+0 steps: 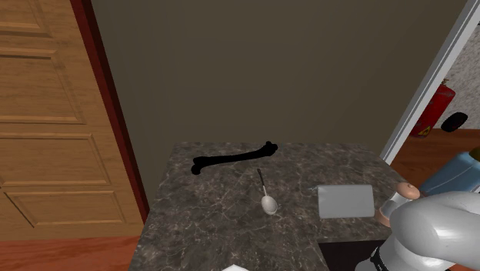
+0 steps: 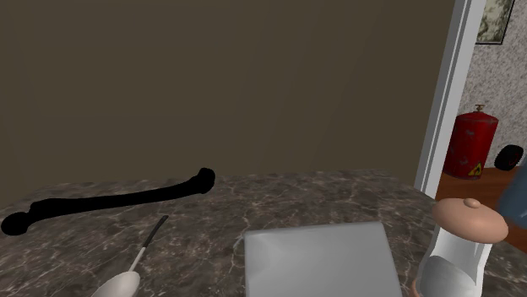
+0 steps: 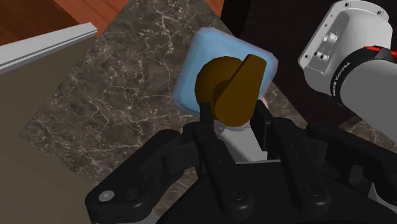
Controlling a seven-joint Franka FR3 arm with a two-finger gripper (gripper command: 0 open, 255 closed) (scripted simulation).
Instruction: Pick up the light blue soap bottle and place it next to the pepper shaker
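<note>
The end effector (image 3: 234,114) is narrowed onto the light blue soap bottle (image 3: 189,71), with one black finger pressed to each side of its brown pump head (image 3: 224,89). I judge the bottle to be gripped rather than merely straddled. Taking it by the pump makes sense: the body looks too broad for the fingers, while the top gives them a narrow part to pinch, and the bottle hangs straight below the hand. In the shoulder view the bottle (image 1: 460,171) shows past the right-hand edge of the desk (image 1: 223,223), above the white arm, which suggests it is off the surface and in transit. The pepper shaker (image 1: 400,202), white with a pinkish cap, stands upright near that same edge, just beside a flat grey slab (image 1: 345,202). The bare marble on the shaker's open side seems the likely landing spot, and a vertical descent would keep the bottle's broad body from knocking the shaker over
</note>
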